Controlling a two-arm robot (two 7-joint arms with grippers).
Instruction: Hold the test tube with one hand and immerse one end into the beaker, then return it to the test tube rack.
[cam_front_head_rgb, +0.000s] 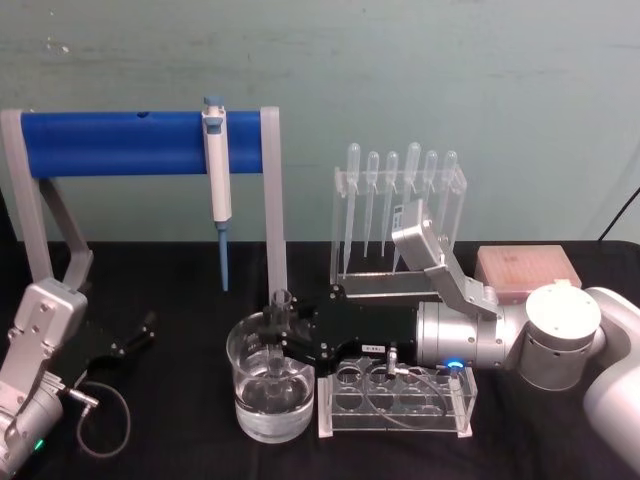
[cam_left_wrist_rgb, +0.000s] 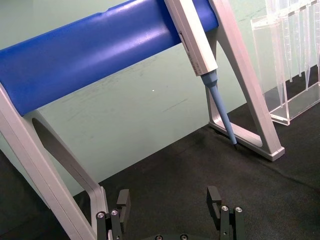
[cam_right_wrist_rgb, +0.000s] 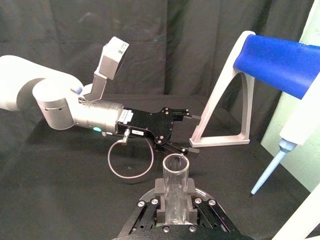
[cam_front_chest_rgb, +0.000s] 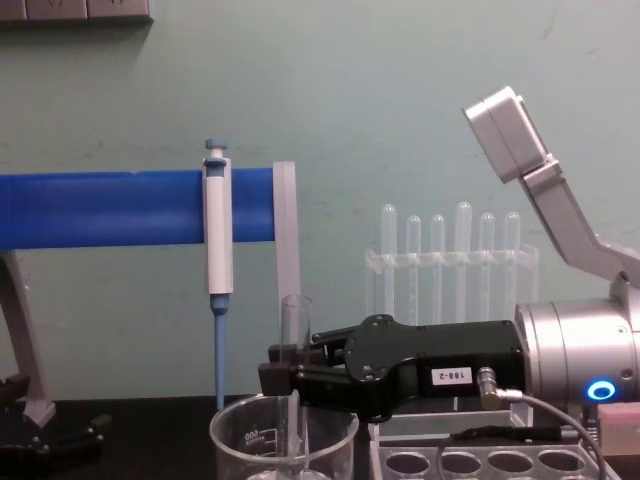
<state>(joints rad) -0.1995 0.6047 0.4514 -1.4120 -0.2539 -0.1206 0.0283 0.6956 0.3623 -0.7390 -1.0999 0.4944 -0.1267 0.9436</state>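
My right gripper (cam_front_head_rgb: 283, 335) is shut on the test tube (cam_front_head_rgb: 280, 306), a clear glass tube held upright with its open rim up. The tube (cam_front_chest_rgb: 295, 335) passes below the rim of the beaker (cam_front_chest_rgb: 250, 440), so its lower end is inside the glass. The wide beaker (cam_front_head_rgb: 243, 400) holds clear liquid and stands left of the holed rack. In the right wrist view the tube (cam_right_wrist_rgb: 175, 187) sits clamped between the black fingers (cam_right_wrist_rgb: 159, 212). At the table's left my left gripper (cam_front_head_rgb: 135, 335) rests open and empty, its fingers (cam_left_wrist_rgb: 123, 201) spread wide.
A blue bar on grey legs (cam_front_head_rgb: 140, 142) spans the back left, with a white-and-blue micropipette (cam_front_head_rgb: 216, 170) hanging from it. A rack of plastic pipettes (cam_front_head_rgb: 400, 200) stands behind. The clear acrylic rack (cam_front_head_rgb: 395, 400) lies under my right wrist. A pink box (cam_front_head_rgb: 525, 268) is at the back right.
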